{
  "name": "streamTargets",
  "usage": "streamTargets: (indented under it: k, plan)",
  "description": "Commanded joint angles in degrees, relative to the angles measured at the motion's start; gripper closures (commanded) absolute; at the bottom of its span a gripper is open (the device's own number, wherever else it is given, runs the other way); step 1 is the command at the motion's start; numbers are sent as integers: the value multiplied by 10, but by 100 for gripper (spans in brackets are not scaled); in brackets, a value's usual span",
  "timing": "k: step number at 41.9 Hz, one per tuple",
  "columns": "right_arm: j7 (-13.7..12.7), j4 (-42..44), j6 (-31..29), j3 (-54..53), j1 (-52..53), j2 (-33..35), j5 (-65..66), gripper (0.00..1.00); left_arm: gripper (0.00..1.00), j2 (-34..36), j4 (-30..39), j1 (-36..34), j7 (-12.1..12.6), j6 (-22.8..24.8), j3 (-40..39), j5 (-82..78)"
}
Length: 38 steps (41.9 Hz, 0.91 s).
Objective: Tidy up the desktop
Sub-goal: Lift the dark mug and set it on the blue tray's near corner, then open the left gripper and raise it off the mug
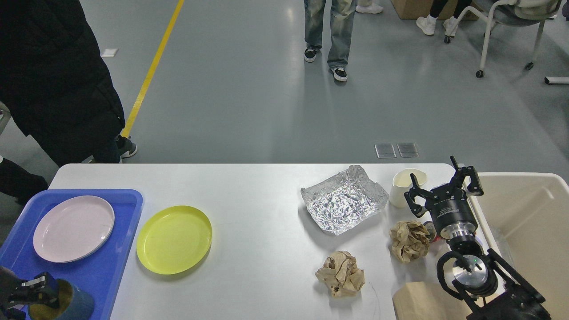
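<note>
The white desktop [258,200] carries a yellow plate [174,239], a crumpled foil tray [344,205], a white paper cup [404,184] and two brown paper balls [410,240] [341,273]. On the blue tray [120,249] at the left lies a pink plate [73,228]. My left gripper [33,291] is at the tray's near corner, shut on the rim of a dark teal cup [66,304]. My right gripper [442,184] stands open just right of the paper cup, holding nothing.
A beige bin [529,231] stands off the table's right end. A brown paper bag [418,302] lies at the front right edge. A small dark and red thing [431,231] shows behind the right paper ball. People stand on the floor beyond the table.
</note>
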<state>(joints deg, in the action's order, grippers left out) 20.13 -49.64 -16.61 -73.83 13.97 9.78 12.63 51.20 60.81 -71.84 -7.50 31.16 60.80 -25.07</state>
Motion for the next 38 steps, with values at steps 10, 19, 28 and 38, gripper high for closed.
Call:
streamTargets:
  k: [10,19,28,38]
  plan:
    - [0,0,0,0,0,1,0,0,5,35,91,-127,4,11,118,1]
    - [0,0,0,0,0,0,0,0,5,8,183,-355,3,40,260,12]
    - [0,0,0,0,0,0,0,0,5,-157,255,-570,3,62,425,170]
    - [0,1,0,0,0,0,0,0,5,-354,296,-708,3,145,419,320]
